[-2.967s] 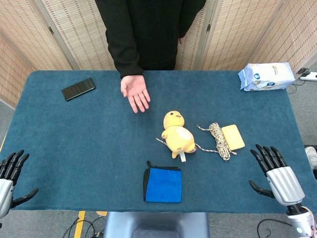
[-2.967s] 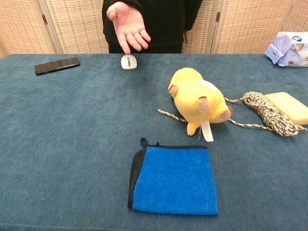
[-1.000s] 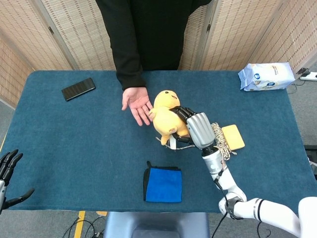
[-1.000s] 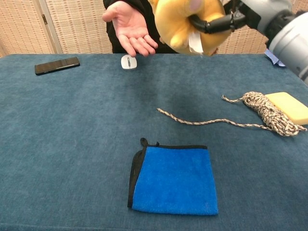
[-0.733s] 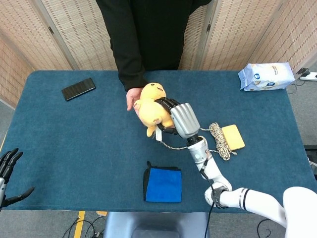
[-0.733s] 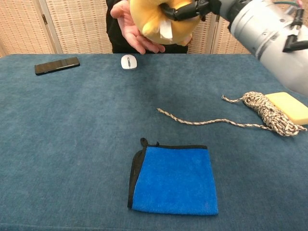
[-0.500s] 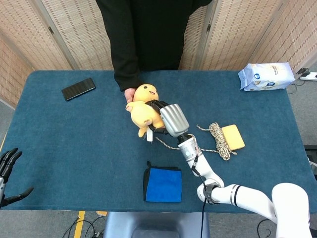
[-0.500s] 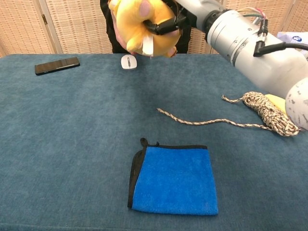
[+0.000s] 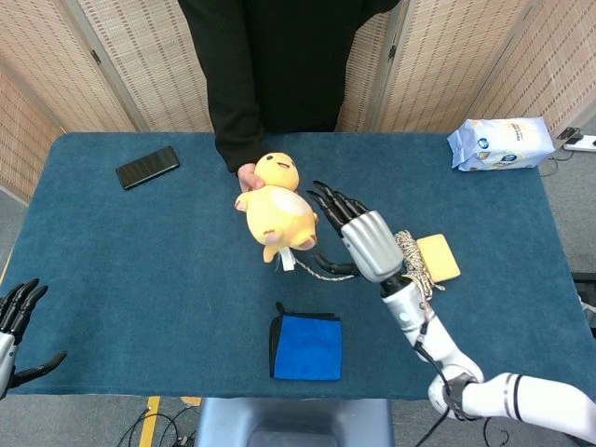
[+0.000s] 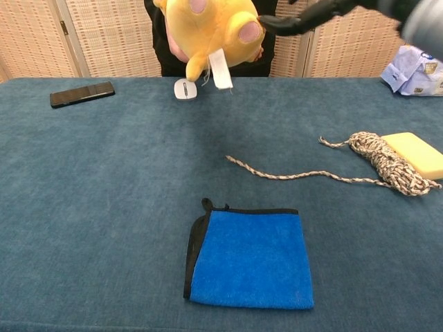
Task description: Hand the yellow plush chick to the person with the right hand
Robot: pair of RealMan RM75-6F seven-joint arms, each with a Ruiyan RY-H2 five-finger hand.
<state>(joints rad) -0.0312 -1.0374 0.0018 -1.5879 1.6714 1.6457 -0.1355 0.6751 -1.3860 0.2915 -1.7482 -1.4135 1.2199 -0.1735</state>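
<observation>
The yellow plush chick (image 9: pixel 276 207) (image 10: pixel 211 31) lies in the person's hand (image 9: pixel 248 176), held above the table, its white tag dangling. My right hand (image 9: pixel 358 233) is just right of the chick, fingers spread and holding nothing; in the chest view its dark fingers and part of its grey hand show at the top right, beside the chick. My left hand (image 9: pixel 17 321) hangs open at the table's near left corner, far from everything.
A blue cloth (image 9: pixel 306 346) (image 10: pixel 249 257) lies near the front edge. A coiled rope (image 9: pixel 411 258) (image 10: pixel 383 160) and a yellow sponge (image 9: pixel 438 257) (image 10: pixel 417 153) sit at the right. Farther back are a black phone (image 9: pixel 147 166), a white mouse (image 10: pixel 185 88) and a tissue pack (image 9: pixel 499 142).
My right hand carried the chick left to the person's palm, then let go and drew back right with fingers spread. The person now holds the chick.
</observation>
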